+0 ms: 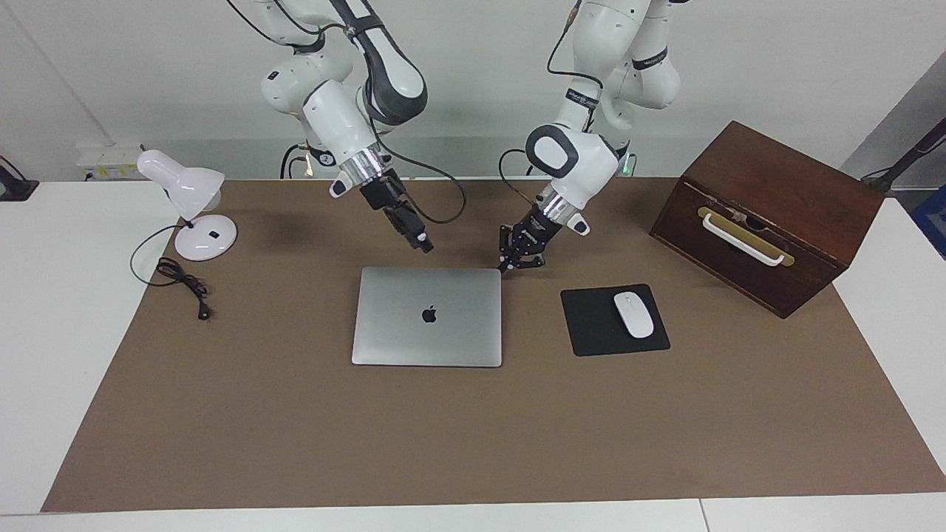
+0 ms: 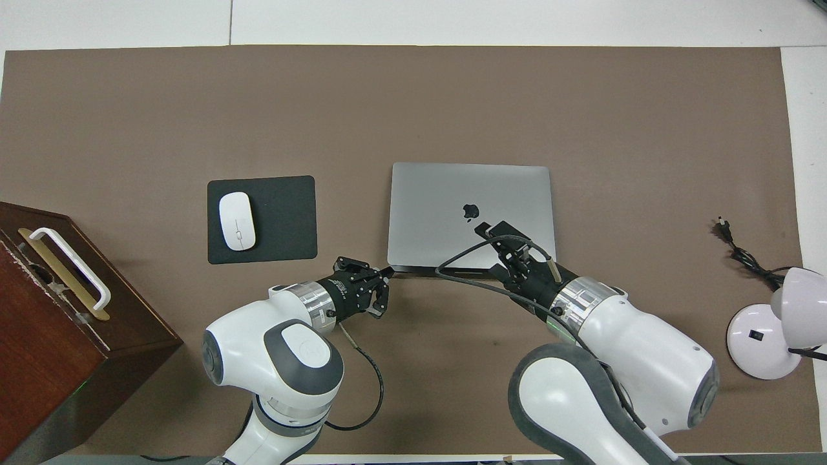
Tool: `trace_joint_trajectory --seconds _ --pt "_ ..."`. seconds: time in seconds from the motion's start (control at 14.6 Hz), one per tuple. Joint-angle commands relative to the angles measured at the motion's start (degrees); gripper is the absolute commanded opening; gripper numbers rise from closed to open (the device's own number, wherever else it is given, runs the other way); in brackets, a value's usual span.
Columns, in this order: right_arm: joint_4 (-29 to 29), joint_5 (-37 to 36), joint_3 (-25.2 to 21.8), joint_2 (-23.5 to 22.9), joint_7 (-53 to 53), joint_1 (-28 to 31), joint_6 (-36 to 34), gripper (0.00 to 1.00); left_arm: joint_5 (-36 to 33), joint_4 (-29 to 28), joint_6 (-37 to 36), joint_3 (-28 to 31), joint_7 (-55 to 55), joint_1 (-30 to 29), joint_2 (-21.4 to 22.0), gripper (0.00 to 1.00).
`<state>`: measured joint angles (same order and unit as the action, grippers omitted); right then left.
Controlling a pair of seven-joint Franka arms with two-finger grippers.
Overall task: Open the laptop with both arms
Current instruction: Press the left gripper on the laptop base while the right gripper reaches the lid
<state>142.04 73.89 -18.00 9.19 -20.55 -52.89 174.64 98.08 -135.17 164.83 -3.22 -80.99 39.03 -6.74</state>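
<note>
Facing view, from the right arm's end of the table (image 1: 898, 310) across: a white lamp (image 1: 188, 203) stands on the brown mat (image 1: 473, 436), its black cord (image 1: 181, 281) coiled beside it, the plug too small to make out. The right gripper (image 1: 424, 247) hangs over the mat just above the laptop's edge nearest the robots; whether its fingers are open or closed I cannot tell, and nothing shows in them. The laptop (image 1: 427, 316) lies shut and flat near the middle of the mat, logo up. The left gripper (image 1: 505, 267) is down at the laptop's corner nearest the robots, on the left arm's side; its fingers are closed together with nothing between them, and whether the tip touches the corner is hard to tell. Next comes a black pad (image 1: 602, 325) with a white mouse (image 1: 634, 315) on it, then a dark wooden box (image 1: 768, 218) with a white handle, sitting slantwise on the mat's edge.

In the overhead view the box (image 2: 58, 323) is cut off by the frame, the right arm's wrist and cable cover part of the laptop's (image 2: 446, 194) near edge, and the lamp (image 2: 775, 323) runs off the edge. Both arms' upper parts leave the frame. The table is white under the mat; a pale wall rises at the robots' end.
</note>
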Motion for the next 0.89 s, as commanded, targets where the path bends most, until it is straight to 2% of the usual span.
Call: trace_joint_trajectory --seconds 0.0,0.82 --pt "2.27 1.34 0.42 1.62 0.77 -0.02 1.05 1.0 1.77 1.05 1.37 0.67 3.72 1.05 -0.91 0.0" --pt "5.27 1.52 1.74 1.44 0.25 -0.37 0.88 1.0 1.41 4.91 1.37 0.76 4.7 1.23 -4.86 0.0"
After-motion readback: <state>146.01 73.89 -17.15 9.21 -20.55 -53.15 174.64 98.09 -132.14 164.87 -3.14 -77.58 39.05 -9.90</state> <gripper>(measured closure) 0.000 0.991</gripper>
